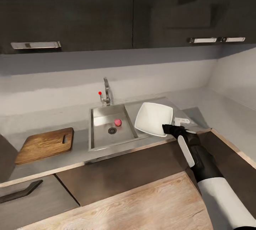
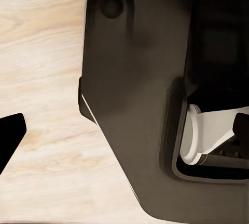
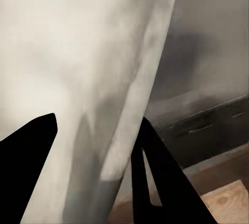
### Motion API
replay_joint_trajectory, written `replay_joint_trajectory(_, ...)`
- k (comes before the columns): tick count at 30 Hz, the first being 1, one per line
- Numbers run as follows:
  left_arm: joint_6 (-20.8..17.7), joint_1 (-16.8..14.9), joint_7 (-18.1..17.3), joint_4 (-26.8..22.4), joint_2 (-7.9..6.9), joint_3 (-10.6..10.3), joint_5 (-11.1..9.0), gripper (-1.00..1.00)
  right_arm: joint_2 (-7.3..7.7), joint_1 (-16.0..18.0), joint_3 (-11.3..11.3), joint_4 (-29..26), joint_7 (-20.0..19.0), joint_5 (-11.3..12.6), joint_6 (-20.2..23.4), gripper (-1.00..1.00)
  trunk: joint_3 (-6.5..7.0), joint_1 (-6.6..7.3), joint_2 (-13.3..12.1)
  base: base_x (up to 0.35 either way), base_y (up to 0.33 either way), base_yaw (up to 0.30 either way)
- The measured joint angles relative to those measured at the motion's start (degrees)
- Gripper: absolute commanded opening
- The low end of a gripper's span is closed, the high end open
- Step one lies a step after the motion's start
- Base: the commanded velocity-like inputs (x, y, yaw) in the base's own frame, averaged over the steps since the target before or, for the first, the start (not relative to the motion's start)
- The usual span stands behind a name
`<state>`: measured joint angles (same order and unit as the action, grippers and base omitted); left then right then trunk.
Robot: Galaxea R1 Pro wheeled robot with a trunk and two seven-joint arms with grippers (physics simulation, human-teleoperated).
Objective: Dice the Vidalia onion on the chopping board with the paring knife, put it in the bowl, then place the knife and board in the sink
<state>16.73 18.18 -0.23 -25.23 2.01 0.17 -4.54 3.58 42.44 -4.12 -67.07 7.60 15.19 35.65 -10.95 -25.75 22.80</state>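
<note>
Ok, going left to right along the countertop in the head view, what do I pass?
Chopping board → sink, with the Vidalia onion lying in it near the drain → bowl, tilted up and gripped at its near right edge by the right hand.

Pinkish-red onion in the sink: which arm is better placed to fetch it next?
Left, probably. The right pincer is shut on the tilted white squarish bowl beside the grey steel sink, so it is occupied. The small round onion sits near the drain.
</note>
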Motion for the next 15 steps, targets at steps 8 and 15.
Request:
replay_joint_trajectory(8,0.0,0.0,0.0,0.02,0.0,0.0,0.0,1.0,0.1,-0.04,0.0,0.0,0.0,0.0,0.02,-1.0,0.0,0.0,0.0,-0.001,0.231,0.245)
replay_joint_trajectory(15,0.0,0.0,0.0,0.04,0.0,0.0,0.06,1.0,0.06,-0.02,0.0,0.0,0.0,0.02,0.02,-1.0,0.0,0.0,0.0,0.0,0.233,0.162)
